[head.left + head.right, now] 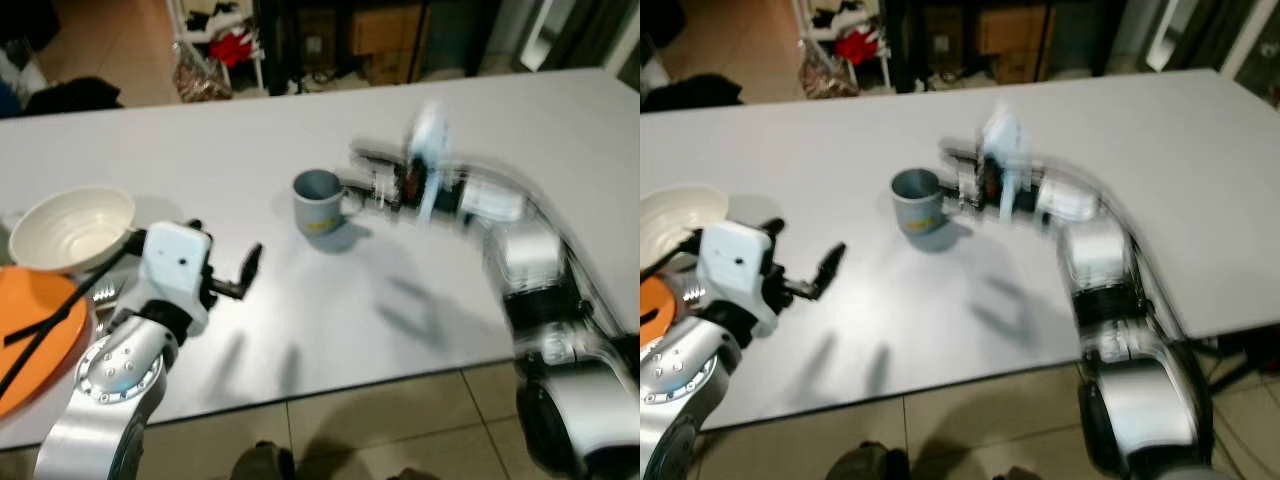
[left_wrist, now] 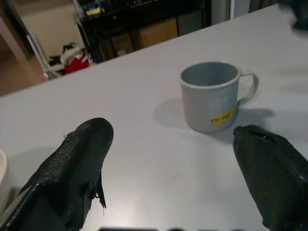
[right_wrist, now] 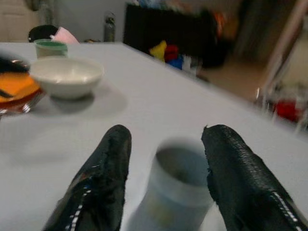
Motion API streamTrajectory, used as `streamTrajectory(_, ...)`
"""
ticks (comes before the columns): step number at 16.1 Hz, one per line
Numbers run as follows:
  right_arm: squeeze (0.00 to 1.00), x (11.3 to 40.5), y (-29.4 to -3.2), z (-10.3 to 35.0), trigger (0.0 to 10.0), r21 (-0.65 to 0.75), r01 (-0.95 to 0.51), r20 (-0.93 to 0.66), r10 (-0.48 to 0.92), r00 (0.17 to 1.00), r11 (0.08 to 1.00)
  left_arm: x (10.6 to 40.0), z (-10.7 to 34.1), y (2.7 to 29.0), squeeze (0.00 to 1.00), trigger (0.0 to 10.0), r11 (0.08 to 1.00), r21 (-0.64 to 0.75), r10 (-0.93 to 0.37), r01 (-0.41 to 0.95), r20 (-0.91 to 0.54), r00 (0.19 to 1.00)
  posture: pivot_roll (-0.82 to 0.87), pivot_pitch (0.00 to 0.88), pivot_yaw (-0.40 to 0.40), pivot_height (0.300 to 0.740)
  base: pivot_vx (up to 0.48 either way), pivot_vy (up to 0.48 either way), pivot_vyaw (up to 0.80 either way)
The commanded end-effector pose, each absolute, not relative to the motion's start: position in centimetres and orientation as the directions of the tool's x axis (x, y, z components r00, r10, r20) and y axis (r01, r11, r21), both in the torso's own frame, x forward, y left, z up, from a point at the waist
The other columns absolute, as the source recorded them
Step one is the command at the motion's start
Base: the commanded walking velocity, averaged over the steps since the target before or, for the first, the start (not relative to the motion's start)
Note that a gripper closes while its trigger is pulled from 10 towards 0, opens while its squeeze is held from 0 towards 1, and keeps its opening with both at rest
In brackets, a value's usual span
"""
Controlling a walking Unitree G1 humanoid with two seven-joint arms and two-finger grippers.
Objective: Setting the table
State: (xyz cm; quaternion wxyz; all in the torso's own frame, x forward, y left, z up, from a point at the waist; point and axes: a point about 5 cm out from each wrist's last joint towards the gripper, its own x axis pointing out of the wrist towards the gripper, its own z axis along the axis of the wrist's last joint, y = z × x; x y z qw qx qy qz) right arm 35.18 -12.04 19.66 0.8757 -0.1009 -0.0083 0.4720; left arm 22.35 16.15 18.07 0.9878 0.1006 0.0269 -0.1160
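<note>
Mug (image 1: 322,201) position is what the coming move turns on: the grey mug stands upright near the middle of the white table (image 1: 560,120), its handle pointing toward the robot's right side, and the right gripper (image 3: 166,180) reaches in from that same side. In the right wrist view the mug sits just beyond and between the 2 black fingers (image 3: 103,183), which are spread apart with nothing held; the view is blurred, so I cannot tell whether either finger touches the mug. Its long axis is vertical, so a sideways close around the body looks like the natural grasp.

The left gripper (image 1: 232,272) hovers over the table nearer the robot, well apart from the mug, which lies ahead of it and a little to its right. Its 2 fingers are also spread wide and empty.

The right arm is clearly the nearer one. At the left end of the table sit a white bowl (image 1: 72,228) and an orange plate (image 1: 40,335), the bowl just beside the plate.
</note>
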Motion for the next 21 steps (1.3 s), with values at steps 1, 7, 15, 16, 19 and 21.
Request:
streamTrajectory(1, 1.0, 33.1, -12.0, 21.6, 10.0, -0.233, -0.782, 0.011, 0.805, 0.593, 0.579, 22.4, 18.1, 16.6, 1.0, 10.0, 0.969, 0.184, -0.159, 0.164, -0.046, 0.986, -0.06, 0.0, 0.082, 0.74, 0.0, 0.0, 0.0)
streamTrajectory(7, 1.0, 26.3, -14.8, 17.2, 10.0, -0.082, -0.504, -0.058, 0.501, 0.864, 0.86, 19.6, 16.7, 16.5, 1.0, 10.0, 0.995, 0.098, -0.011, 0.015, -0.049, 0.999, -0.06, 0.0, 0.054, 0.74, 0.0, 0.0, 0.08)
streamTrajectory(15, 1.0, 22.5, -13.7, 14.8, 10.0, 0.051, -0.51, -0.125, 0.513, 0.85, 0.858, 17.6, 16.9, 15.8, 1.0, 10.0, 0.987, 0.16, -0.005, 0.009, -0.028, 1.0, -0.04, 0.0, 0.047, 0.74, 0.0, 0.0, 0.8)
streamTrajectory(16, 1.0, 22.4, -13.5, 15.1, 10.0, 0.066, -0.509, -0.107, 0.513, 0.852, 0.858, 17.7, 17.2, 16.2, 1.0, 10.0, 0.986, 0.169, 0.011, -0.009, -0.009, 1.0, -0.04, 0.0, 0.051, 0.74, 0.0, 0.0, 0.8)
streamTrajectory(19, 1.0, 22.2, -13.0, 15.4, 10.0, 0.069, -0.522, -0.093, 0.526, 0.845, 0.85, 17.7, 17.5, 16.6, 1.0, 10.0, 0.984, 0.18, 0.0, 0.001, -0.005, 1.0, -0.03, 0.0, 0.055, 0.74, 0.0, 0.0, 0.8)
streamTrajectory(21, 1.0, 22.0, -12.6, 15.6, 10.0, 0.092, -0.562, -0.086, 0.569, 0.818, 0.822, 17.7, 18.0, 16.2, 1.0, 10.0, 0.979, 0.2, -0.034, 0.031, 0.012, 0.999, -0.03, 0.0, 0.054, 0.74, 0.0, 0.0, 0.8)
